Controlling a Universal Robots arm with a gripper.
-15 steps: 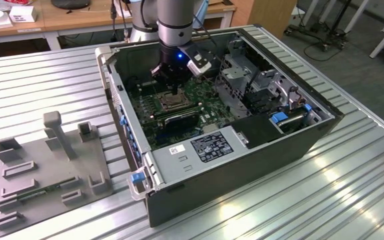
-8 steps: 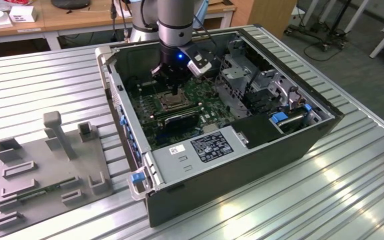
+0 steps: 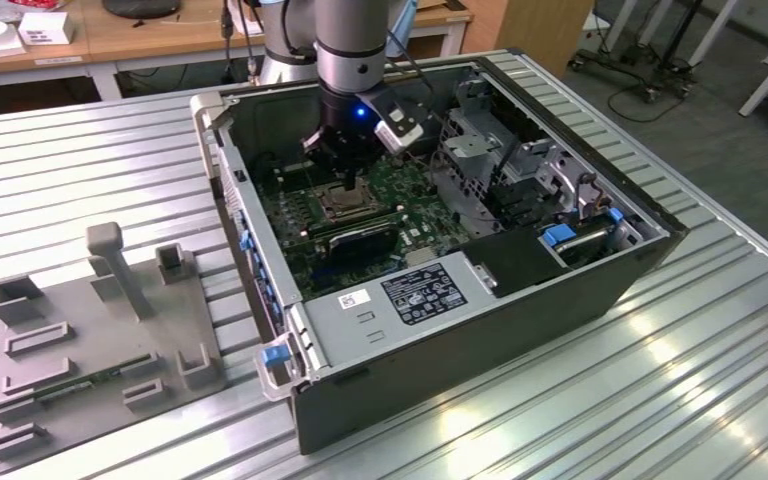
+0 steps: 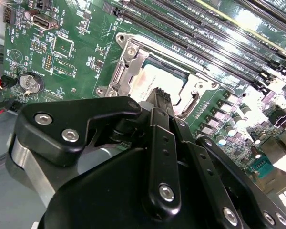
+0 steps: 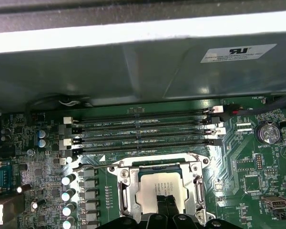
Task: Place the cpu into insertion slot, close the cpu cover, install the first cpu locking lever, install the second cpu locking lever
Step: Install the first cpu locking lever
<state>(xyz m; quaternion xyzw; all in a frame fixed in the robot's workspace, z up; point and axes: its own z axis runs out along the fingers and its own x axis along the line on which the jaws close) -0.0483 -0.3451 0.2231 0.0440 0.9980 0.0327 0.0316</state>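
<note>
The insertion slot [image 3: 332, 212] sits in the green motherboard [image 3: 411, 195] on the floor of the open computer case [image 3: 491, 340], and everything here is placed from it. The cpu [image 5: 150, 187] lies flat inside the slot, its dull silver top showing through the cut-out of the cpu cover [image 5: 197, 183]. The cover lies down around the chip, so its silvery frame borders the chip on the sides that can be seen. In the second wrist view the same cpu [image 4: 155, 76] and cpu cover [image 4: 126, 64] appear at an angle.

The arm [image 3: 357, 50] reaches down into the case directly above the slot. The jaws are closed: the two black fingertips [image 5: 162, 204] stand side by side with no gap between them (nothing is held), and they are at the cpu's top near one edge. Whether they press on it cannot be told.

A thin metal rod [image 5: 93, 165] runs out from one corner of the slot's frame, and it is unclear whether it is latched. The long black memory slots [image 5: 143, 133] run just beside the slot, parallel to one edge. A coin battery [image 5: 268, 132] sits on the board well apart from the slot.

Outside the case, toward the exterior view's left of the slot, a grey fixture plate [image 3: 91, 350] rests on the slatted metal desk [image 3: 704, 380].
</note>
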